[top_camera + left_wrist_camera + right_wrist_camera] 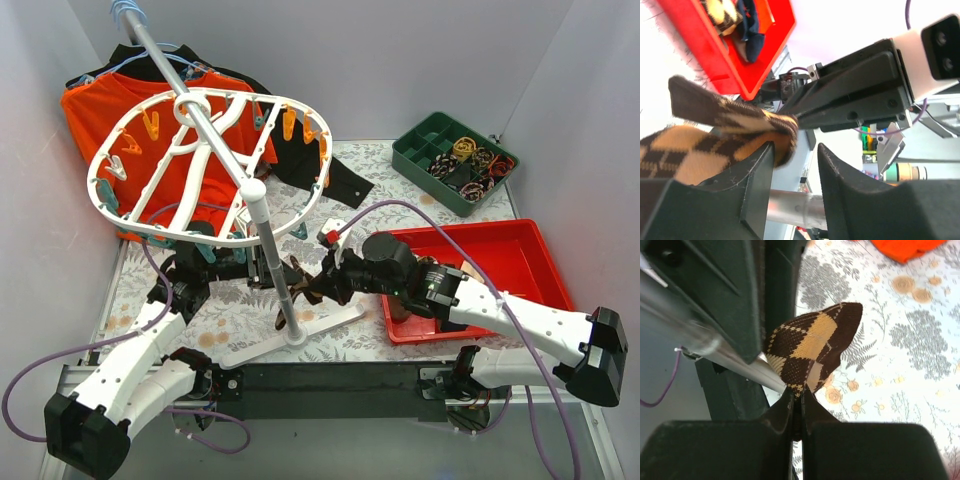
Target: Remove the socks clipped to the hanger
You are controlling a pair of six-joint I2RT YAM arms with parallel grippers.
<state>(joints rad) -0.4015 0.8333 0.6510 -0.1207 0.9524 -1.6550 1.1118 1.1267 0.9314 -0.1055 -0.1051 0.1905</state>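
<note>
The white oval hanger with orange and teal clips tilts on its grey-white pole. My right gripper is shut on a brown-and-tan argyle sock just right of the pole; in the right wrist view its jaws pinch the sock's edge. My left gripper is open at the pole's left. In the left wrist view its fingers stand apart, with the pole behind the gap. The sock lies against the left finger.
A red tray at the right holds an argyle sock and a navy sock. A green organizer sits at the back right. An orange shirt and a black garment hang behind the hanger.
</note>
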